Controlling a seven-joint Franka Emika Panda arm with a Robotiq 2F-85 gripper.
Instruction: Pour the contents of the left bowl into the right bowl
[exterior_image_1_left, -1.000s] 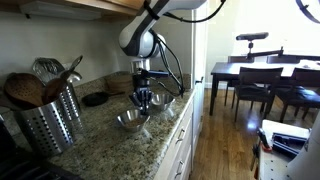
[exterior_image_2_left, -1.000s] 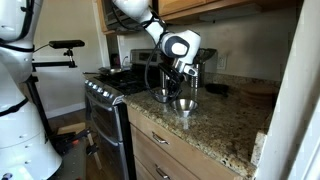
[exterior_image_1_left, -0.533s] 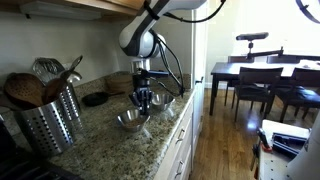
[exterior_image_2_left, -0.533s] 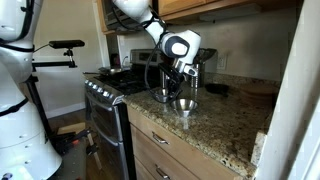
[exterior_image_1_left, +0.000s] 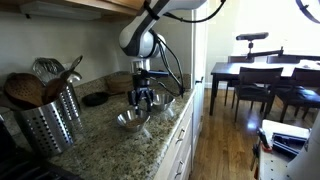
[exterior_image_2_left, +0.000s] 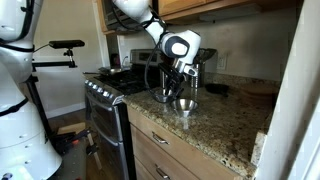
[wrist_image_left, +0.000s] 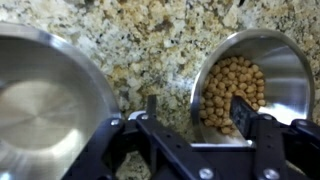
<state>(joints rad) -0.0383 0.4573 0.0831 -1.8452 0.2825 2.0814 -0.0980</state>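
Spreading from a closed state, the end effector now stands wide and holds nothing, its jaws astride the rim of the full bowl of chickpeas. The empty bowl sits just beside it on the granite bench. Judging by this, the rim has just been released and the pour is still ahead.

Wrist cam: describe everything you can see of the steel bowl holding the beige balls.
The filled steel bowl is small, round, shiny and thin-rimmed, sitting upright on the speckled granite counter. Its floor is mostly covered by beige chickpea-like balls. It stands apart from the empty twin bowl. The open gripper straddles its near rim; whether it touches is unclear.
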